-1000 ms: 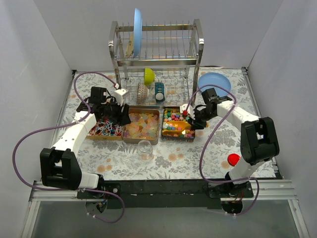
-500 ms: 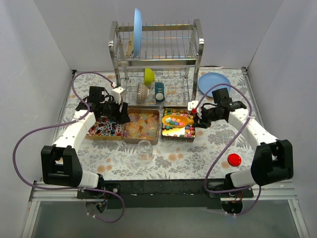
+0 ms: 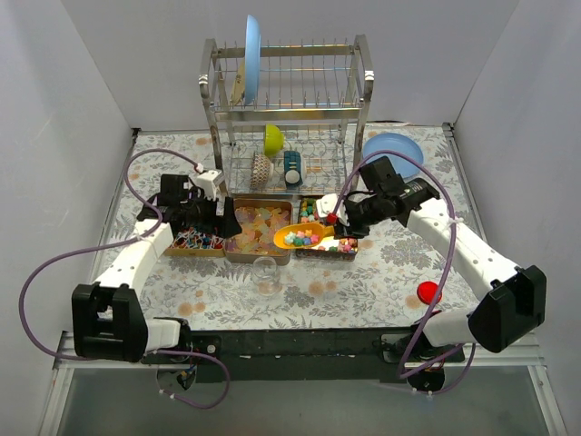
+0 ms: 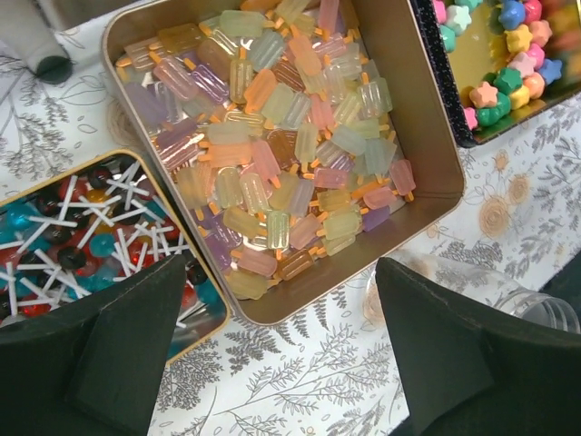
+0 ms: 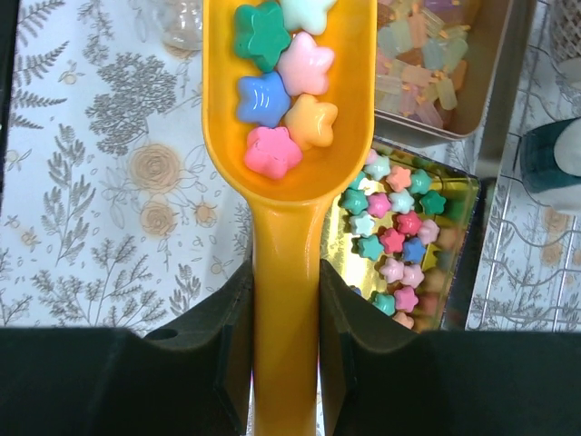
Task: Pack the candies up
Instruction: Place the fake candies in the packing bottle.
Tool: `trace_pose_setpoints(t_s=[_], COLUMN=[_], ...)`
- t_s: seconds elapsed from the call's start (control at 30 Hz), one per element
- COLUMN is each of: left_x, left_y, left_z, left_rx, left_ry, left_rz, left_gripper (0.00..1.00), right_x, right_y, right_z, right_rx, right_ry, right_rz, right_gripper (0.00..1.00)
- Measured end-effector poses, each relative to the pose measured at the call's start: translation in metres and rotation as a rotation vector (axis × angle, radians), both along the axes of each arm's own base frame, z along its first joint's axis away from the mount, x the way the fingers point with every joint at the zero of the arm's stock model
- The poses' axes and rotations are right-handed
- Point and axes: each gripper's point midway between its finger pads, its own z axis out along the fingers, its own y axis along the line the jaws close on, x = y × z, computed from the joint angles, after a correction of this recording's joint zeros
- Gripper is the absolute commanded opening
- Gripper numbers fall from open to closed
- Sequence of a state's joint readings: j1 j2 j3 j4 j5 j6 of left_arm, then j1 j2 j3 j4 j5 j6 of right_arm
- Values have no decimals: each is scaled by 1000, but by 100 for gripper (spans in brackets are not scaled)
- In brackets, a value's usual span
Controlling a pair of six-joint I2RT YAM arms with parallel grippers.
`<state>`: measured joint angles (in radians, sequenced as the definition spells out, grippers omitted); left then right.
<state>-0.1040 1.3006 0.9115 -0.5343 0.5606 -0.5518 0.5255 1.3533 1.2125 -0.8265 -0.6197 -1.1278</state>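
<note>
Three tins hold candies: red, white and blue ones (image 3: 193,240), pale translucent ones (image 3: 260,225), and bright star-shaped ones (image 3: 339,243). My right gripper (image 3: 334,222) is shut on the handle of an orange-yellow scoop (image 3: 303,238). In the right wrist view the scoop (image 5: 286,145) carries several star candies (image 5: 280,84) over the near edge of the star tin (image 5: 399,227). A small clear jar (image 3: 265,269) stands in front of the tins. My left gripper (image 3: 214,216) is open and empty. Its fingers (image 4: 118,354) straddle the near corner of the pale candy tin (image 4: 290,136).
A metal dish rack (image 3: 289,100) stands at the back with a blue plate, a green cup (image 3: 273,138) and a teal object (image 3: 292,167). A blue bowl (image 3: 393,150) sits at the back right. A red round lid (image 3: 428,292) lies near the right arm's base.
My right gripper has lifted the scoop, loaded with star candies, and swung it left and nearer, towards the jar. My left gripper has shifted slightly nearer.
</note>
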Motion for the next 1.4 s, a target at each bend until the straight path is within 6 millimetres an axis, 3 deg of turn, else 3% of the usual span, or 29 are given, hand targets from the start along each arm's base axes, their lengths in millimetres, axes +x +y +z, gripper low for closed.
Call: trace_pose_setpoints(t_s=[0.2, 0.43, 0.6, 0.8, 1.03, 1.4], left_x=[-7, -6, -13, -16, -23, -21], left_y=[17, 30, 34, 38, 44, 51], left_z=[5, 10, 1, 6, -1, 3], left_rx=[26, 58, 79, 84, 99, 114], left_ry=[-58, -118, -112, -150, -156, -201], left_rz=[79, 131, 145, 157, 174, 189], left_gripper=[87, 87, 87, 87, 88, 88], right_x=[-16, -17, -18, -22, -11, -18], right_y=[-2, 7, 16, 19, 26, 31], right_z=[2, 8, 10, 5, 10, 9], right_rx=[-80, -145, -191, -270, -332, -432], right_ry=[8, 1, -27, -38, -75, -124], right_rz=[55, 106, 143, 170, 175, 250], right_gripper=[1, 1, 1, 1, 1, 1])
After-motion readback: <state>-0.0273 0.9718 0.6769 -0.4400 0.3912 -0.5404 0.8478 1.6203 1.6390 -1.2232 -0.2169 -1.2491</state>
